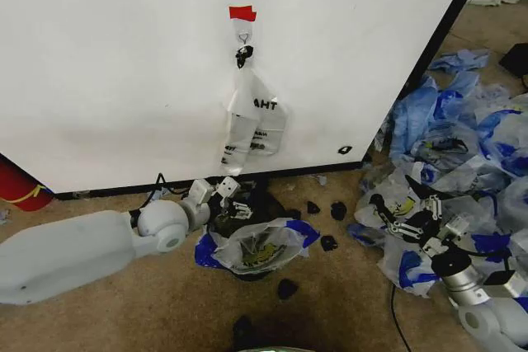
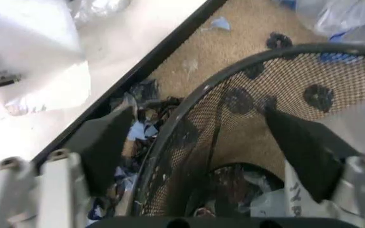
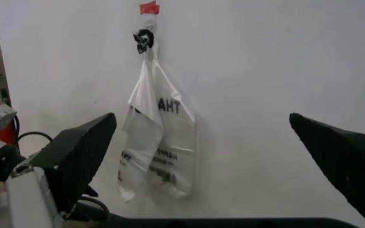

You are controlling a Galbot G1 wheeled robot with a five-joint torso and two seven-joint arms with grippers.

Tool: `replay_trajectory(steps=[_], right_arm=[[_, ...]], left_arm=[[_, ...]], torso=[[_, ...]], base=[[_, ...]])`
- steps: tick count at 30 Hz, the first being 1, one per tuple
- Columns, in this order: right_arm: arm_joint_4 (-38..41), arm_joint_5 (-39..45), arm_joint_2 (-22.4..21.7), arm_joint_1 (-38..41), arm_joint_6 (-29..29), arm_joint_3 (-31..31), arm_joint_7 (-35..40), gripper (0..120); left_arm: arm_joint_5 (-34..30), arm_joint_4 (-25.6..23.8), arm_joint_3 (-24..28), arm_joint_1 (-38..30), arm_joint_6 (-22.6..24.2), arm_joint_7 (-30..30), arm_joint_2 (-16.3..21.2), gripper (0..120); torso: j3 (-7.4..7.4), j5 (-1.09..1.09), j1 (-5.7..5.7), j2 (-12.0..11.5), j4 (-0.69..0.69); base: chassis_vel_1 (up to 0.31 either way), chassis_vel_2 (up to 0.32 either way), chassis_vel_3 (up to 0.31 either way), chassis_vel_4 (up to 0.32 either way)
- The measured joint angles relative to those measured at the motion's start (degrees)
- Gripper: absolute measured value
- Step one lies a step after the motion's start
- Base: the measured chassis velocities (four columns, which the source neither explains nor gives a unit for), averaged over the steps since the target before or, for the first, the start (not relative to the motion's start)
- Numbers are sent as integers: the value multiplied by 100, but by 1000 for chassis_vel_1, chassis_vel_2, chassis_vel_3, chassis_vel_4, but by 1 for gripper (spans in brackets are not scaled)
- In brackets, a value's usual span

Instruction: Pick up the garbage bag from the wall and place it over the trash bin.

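**Left fingers straddle bin rim as bag goes on**

The left gripper (image 2: 195, 156), nearest the lens in the left wrist view, holds its fingers (image 2: 110, 142) spread wide, one outside and one inside the mesh wall of the trash bin (image 2: 233, 76); the rim runs between them and they grip nothing. From the head view the same gripper (image 1: 227, 195) sits at the bin's far edge, on the wall side. The garbage bag (image 1: 260, 245), its blue patches and yellow print showing, already lies draped across the bin's mouth, just in front of those fingers and gathered loosely rather than pulled taut.

To finish well, the fingers would likely need to catch the bag's edge at the rim and draw it down evenly over the back side; closing on bare mesh would gain nothing.

The right gripper (image 1: 421, 216) hovers well off to the side with fingers (image 3: 81, 152) wide apart, empty, facing the wall (image 1: 124, 55). A narrower white bag (image 1: 252, 125) hangs from the hook (image 1: 243, 38) under red tape (image 1: 242, 12). A heap of spare bags (image 1: 462, 138) crowds the carpet beneath the right arm, dark scraps (image 1: 328, 242) lie around the bin, and a red cylinder (image 1: 21, 187) stands by the wall behind the left arm.
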Motion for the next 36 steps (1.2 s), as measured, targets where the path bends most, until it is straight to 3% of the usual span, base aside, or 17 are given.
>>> replay_trajectory(steps=[4, 8, 10, 16, 18, 21, 28, 32, 36], right_arm=[[-26, -10, 24, -20, 18, -4, -36, 100], [-83, -37, 68, -34, 43, -26, -90, 100], [-89, -41, 73, -33, 46, -32, -93, 100], [-111, -140, 151, -12, 72, -159, -106, 100], [-106, -146, 154, -13, 73, -167, -106, 100], [-91, -161, 154, -33, 84, -179, -106, 100], [-119, -162, 168, -133, 116, -139, -183, 100], [-164, -162, 175, -113, 124, -160, -216, 100], [-164, -151, 147, -36, 124, -217, -218, 100]], left_arm=[[2, 13, 112, -63, 65, -37, 31, 69], [-80, -43, 196, -156, 202, -219, 137, 49], [-85, -46, 203, -167, 204, -221, 141, 47], [-117, -127, 452, -384, 209, -221, 200, 19], [-116, -135, 471, -389, 209, -222, 201, 17], [-110, -168, 569, -391, 201, -256, 200, 5], [-233, -262, 553, -304, 138, -425, 225, 3], [-468, -520, 225, -94, 139, -684, 332, 3], [-1012, -985, -593, 371, 169, -1189, 510, 3]], torso=[[0, 1, 0, 0, 0], [0, 0, 0, 0, 2], [0, 0, 0, 0, 2], [0, 2, 0, 0, 1], [-1, 2, 0, 0, 1], [-1, -2, -1, 0, 0], [-1, 0, -1, 0, -1], [0, 1, 0, 0, 0], [0, 1, 0, 0, 0]], base=[[0, 0, 0, 0], [0, 0, 0, 0], [0, 0, 0, 0], [0, 0, 0, 0], [0, 0, 0, 0], [0, 0, 0, 0], [0, 0, 0, 0], [0, 0, 0, 0], [0, 0, 0, 0]])
